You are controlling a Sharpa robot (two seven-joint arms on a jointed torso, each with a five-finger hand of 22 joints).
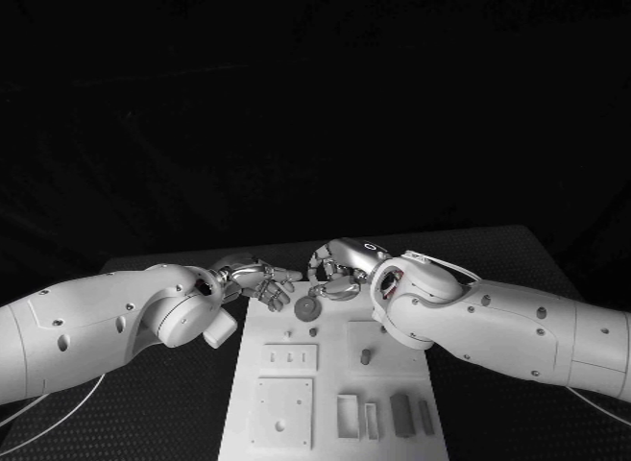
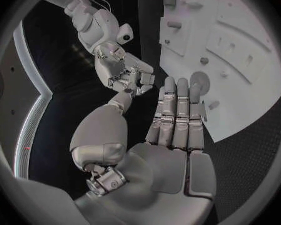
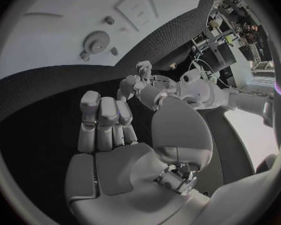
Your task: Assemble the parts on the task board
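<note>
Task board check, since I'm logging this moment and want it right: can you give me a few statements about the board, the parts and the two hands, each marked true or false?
1. The left hand holds a part. False: its fingers lie straight and together, with nothing in them.
2. A round disc part lies on the task board at its far end, near both hands. True.
3. The right hand grips the disc. False: the right wrist view shows it holding nothing, with the disc lying on the board apart from it.
4. A small peg stands on the board nearer the robot than the disc. True.
5. The board lies on a white table. False: the table is black.
</note>
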